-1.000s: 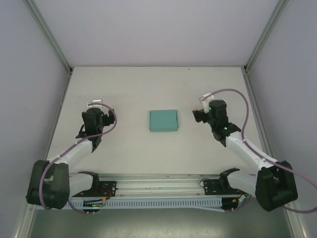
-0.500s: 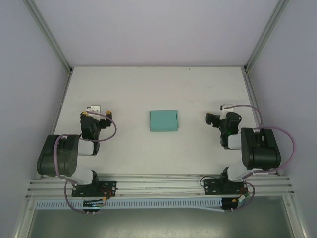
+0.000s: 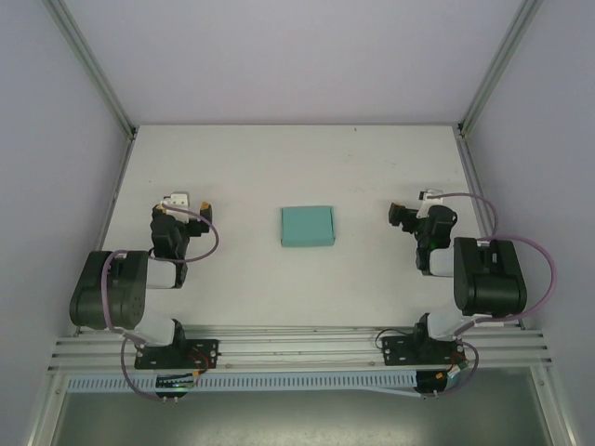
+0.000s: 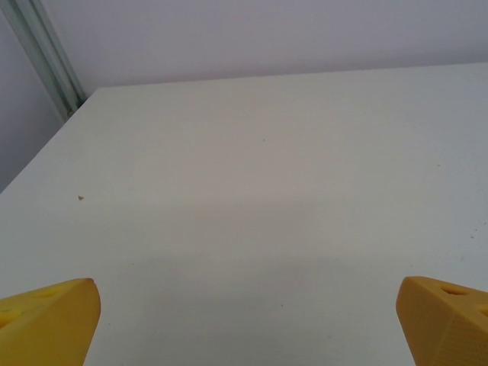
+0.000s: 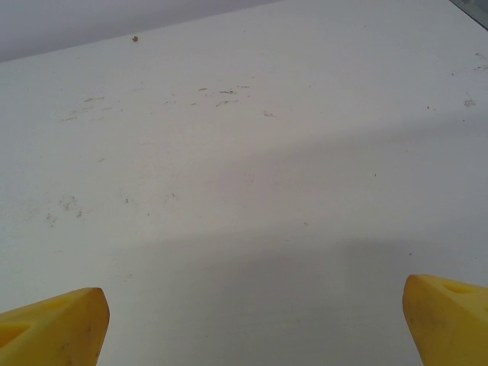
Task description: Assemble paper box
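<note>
White surface (image 3: 279, 158) is carrying the paper box (image 3: 307, 226), lying flat and closed. I am holding my left hand (image 3: 182, 206) well left of the box and my right hand (image 3: 400, 216) well right of it, both spread wide and empty, probably because folding looks finished.

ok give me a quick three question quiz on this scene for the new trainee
1. True or false: the left gripper holds the small flat rectangular teal-green card box.
2. Where does the box lie? A) mid-table on the white table, between the two arms, B) against the left wall, C) at the table's far edge.
3. Fill in: the jaws of the left gripper and the right gripper both stand ___.

Key: 1 false, the box lies free on the table; 2 A; 3 open.
</note>
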`<control>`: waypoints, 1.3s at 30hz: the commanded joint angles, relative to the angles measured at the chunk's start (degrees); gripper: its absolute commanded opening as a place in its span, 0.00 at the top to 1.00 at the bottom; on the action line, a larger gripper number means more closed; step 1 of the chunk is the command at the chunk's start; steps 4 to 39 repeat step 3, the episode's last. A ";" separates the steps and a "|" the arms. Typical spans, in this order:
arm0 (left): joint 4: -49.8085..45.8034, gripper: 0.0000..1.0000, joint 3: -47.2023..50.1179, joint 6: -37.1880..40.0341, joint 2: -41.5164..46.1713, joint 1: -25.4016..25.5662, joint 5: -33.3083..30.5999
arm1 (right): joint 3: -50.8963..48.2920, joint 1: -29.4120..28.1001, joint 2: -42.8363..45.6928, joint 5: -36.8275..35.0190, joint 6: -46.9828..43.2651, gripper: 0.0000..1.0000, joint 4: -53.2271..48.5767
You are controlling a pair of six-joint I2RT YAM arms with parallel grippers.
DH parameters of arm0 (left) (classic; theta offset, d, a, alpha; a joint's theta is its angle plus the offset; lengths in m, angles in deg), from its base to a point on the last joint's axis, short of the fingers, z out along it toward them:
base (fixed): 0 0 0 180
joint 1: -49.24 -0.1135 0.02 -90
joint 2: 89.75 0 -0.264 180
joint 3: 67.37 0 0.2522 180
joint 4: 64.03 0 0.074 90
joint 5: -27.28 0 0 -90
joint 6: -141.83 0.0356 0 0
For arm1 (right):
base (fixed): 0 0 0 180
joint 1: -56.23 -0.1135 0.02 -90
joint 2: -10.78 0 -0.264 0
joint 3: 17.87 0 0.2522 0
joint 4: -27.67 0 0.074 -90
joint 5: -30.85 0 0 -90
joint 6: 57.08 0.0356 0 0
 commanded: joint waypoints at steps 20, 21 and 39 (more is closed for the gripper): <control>1.46 0.01 -0.68 -1.07 0.12 -0.19 0.79 | 0.74 -0.63 0.46 -1.67 0.84 0.01 1.61; 1.46 0.01 -0.68 -1.07 0.12 -0.19 0.79 | 0.74 -0.63 0.46 -1.67 0.84 0.01 1.61; 1.46 0.01 -0.68 -1.07 0.12 -0.19 0.79 | 0.74 -0.63 0.46 -1.67 0.84 0.01 1.61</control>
